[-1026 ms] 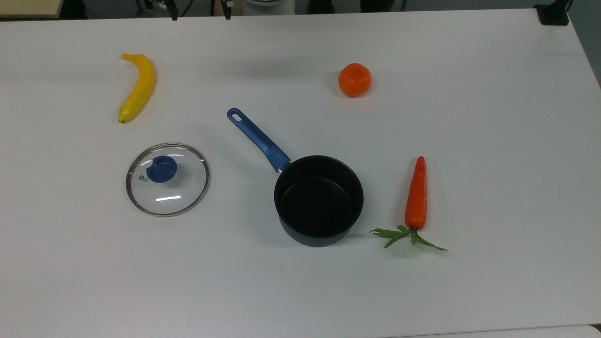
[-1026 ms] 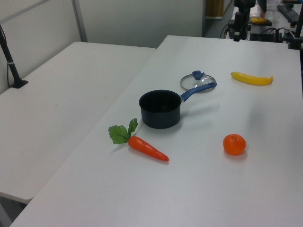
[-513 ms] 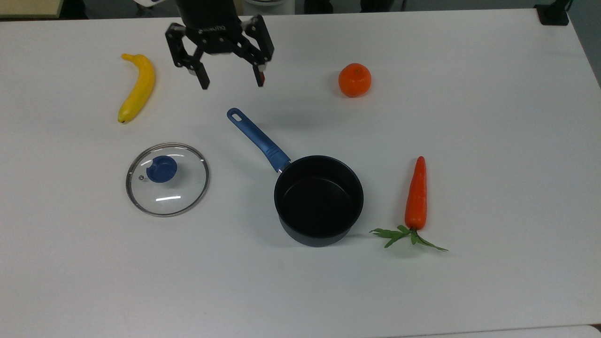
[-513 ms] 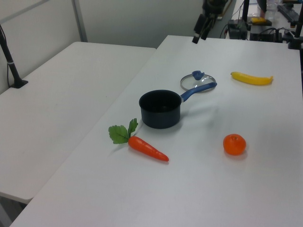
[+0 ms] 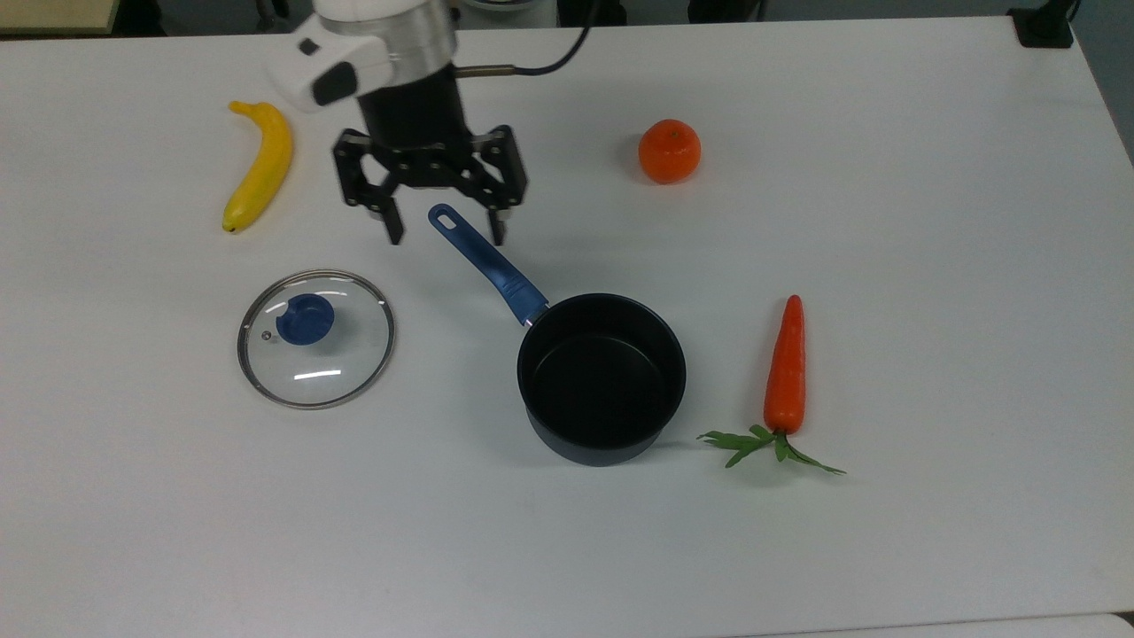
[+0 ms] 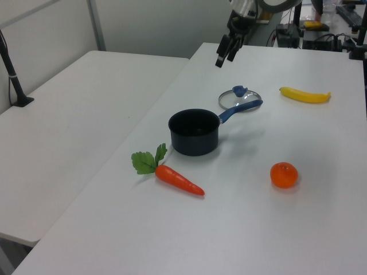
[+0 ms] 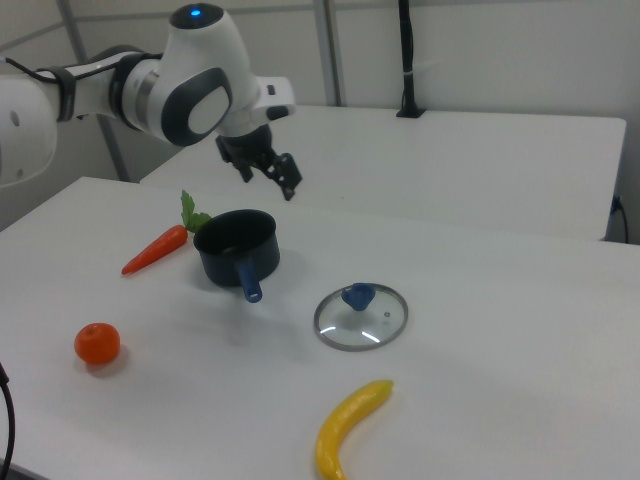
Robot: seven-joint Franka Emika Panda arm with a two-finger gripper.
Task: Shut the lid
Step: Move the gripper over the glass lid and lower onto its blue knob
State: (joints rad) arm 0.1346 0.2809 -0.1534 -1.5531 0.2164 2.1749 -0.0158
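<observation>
The glass lid lies flat on the white table, left of centre in the top view, knob up, well apart from the open black saucepan at centre. It has not shifted in the last second. What has changed is the gripper: only its fingertips in view a second ago, then at the frame's upper edge, it now hangs with fingers spread wide and empty over the pan's blue handle. The approach seems underway; grasping the knob remains.
</observation>
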